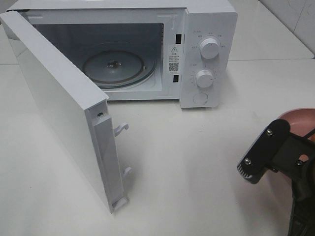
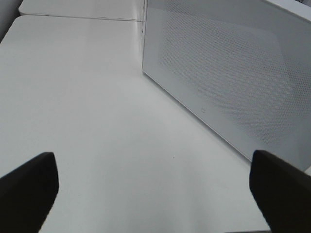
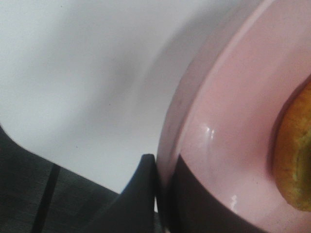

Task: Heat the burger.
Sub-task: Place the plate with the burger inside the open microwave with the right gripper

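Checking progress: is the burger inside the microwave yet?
No, only the glass turntable shows inside the open microwave; the burger sits on the pink plate.

The round pink plate [image 1: 300, 117] is mostly hidden behind the black right arm [image 1: 268, 152] and cut by the picture's edge. The right wrist view shows only a blurred golden-brown sliver of the burger [image 3: 296, 160]. Dial markings on the white microwave [image 1: 216, 19] are too small to read.

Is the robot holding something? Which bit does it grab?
Yes. The right gripper pinches the plate by its rim with its fingers; the burger sits on it. The left gripper holds nothing.
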`<act>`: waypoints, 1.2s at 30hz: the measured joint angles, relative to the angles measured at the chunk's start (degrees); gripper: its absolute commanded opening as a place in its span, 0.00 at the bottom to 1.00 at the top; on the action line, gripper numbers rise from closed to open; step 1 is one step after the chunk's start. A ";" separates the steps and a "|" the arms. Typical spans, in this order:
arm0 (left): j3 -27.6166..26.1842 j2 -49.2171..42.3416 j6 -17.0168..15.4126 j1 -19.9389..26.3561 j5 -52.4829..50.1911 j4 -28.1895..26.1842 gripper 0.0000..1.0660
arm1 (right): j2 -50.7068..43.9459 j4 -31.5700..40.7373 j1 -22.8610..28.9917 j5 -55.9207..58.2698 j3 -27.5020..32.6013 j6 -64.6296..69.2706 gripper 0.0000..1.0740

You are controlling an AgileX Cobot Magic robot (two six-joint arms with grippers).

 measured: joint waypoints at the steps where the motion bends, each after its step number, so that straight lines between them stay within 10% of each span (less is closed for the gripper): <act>1: 0.00 0.00 0.00 0.00 0.00 0.00 0.94 | 0.00 -0.52 0.86 0.00 0.00 -0.29 0.00; 36: 0.00 0.00 0.00 0.00 0.00 0.00 0.94 | 0.00 -4.58 4.24 -9.05 0.00 -21.60 0.00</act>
